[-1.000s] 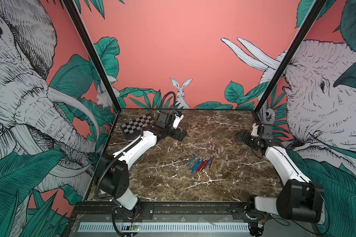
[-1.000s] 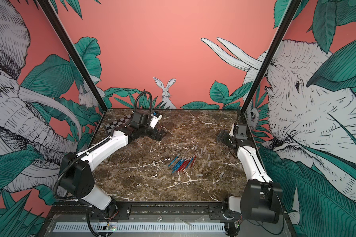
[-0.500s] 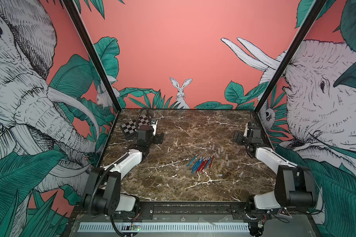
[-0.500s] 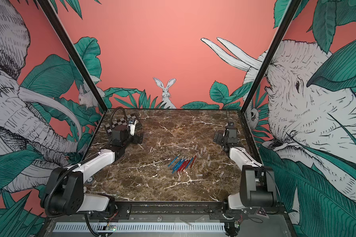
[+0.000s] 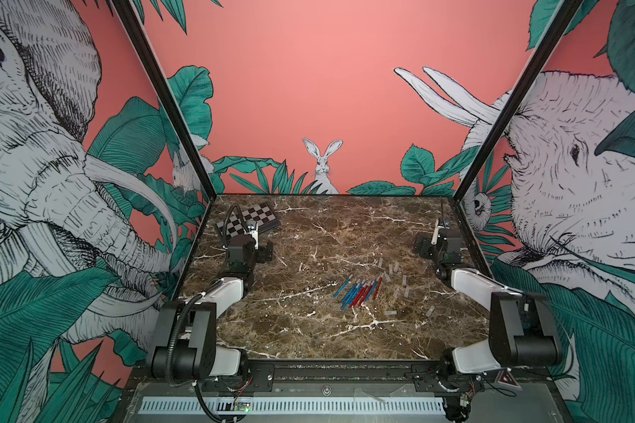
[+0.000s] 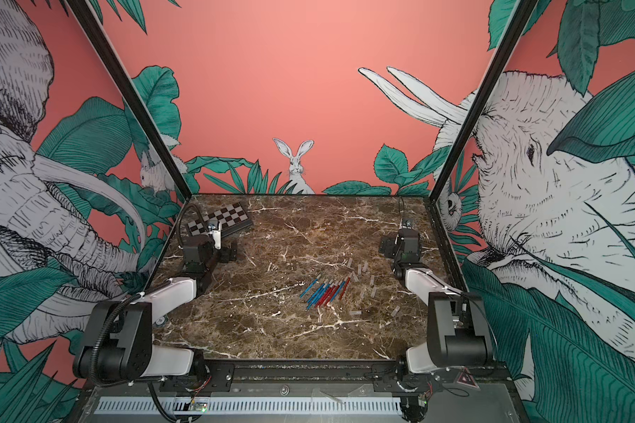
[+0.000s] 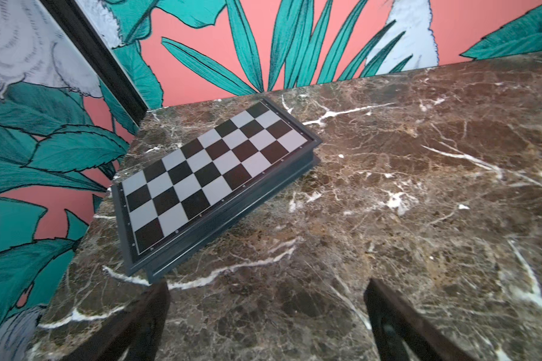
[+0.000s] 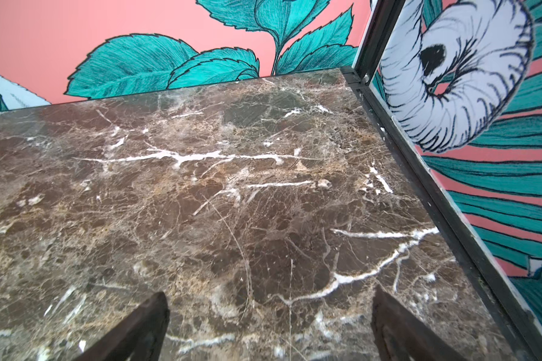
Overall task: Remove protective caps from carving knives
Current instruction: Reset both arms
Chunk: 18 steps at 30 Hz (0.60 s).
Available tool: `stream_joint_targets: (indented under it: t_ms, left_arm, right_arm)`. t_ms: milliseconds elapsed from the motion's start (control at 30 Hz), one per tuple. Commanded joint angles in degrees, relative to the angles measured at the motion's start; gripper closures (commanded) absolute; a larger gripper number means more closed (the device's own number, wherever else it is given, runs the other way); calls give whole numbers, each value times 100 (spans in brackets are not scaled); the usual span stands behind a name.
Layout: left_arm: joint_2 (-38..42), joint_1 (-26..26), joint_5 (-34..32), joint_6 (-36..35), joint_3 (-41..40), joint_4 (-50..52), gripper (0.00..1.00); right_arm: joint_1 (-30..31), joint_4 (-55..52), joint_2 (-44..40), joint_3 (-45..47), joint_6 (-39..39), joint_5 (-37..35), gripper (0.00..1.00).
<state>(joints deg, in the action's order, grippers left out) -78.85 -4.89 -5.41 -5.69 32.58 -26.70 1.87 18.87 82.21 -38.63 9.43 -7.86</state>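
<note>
- My left tool (image 7: 266, 286) stood with its jaws spread as wide as they go. Nothing was between them but bare bench (image 7: 388, 187). The checkered board (image 7: 213, 175) lay just ahead of it, a little off to one side.
- My right tool (image 8: 268, 292) was spread just as wide and also empty, facing bare marble and the far corner.
- The carving knives (image 5: 360, 293) lay in a tight side-by-side bunch of blue and red. They were behind both tools, back toward the arm bases, and nearer the right tool than the left. Neither wrist view caught them.
- The protective caps (image 5: 390, 313) lay loose and scattered on the bench, beside the bunch on the right tool's side.
- I could not tell whether any knife had a cap on its tip; they showed too small in both top views.
- I judged the knives light, stiff and thin, with smooth round handles likely to roll or slip.
- I would grip one across the middle of its handle, clear of the tip, starting with an outer knife of the bunch.
- I judged the caps very light, slick and hard to see against the marble.
- I would pinch a cap gently across its middle and pull along the knife while the other tool held the handle.
</note>
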Motion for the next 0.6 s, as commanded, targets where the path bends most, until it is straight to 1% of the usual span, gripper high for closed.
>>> stream_joint_targets:
  t_ms: [0,133,200,267,367,433,567]
  left_arm:
    - [88,57,6,-84,-298,-292,1]
    - [-288,128,49,35,-536,-955,1]
    - [-336,128,118,-39,-379,-714,1]
    - [-550,176,223,-116,-375,-1023,1]
    - [-833,324,431,-8,-307,-1161,1]
    - [-842,354,527,1,-356,-1224,1]
    - [-813,396,621,18,-436,-1345,1]
  right_arm:
    - [110,299,-342,266,-168,-298,2]
    - [248,76,-396,229,-291,-333,2]
    - [319,165,-465,316,-334,-421,2]
    - [366,97,-502,328,-336,-495,2]
    - [480,47,-513,429,-365,-586,2]
    - [574,138,-516,627,-391,-840,2]
    - [612,451,-355,848,-378,-877,2]
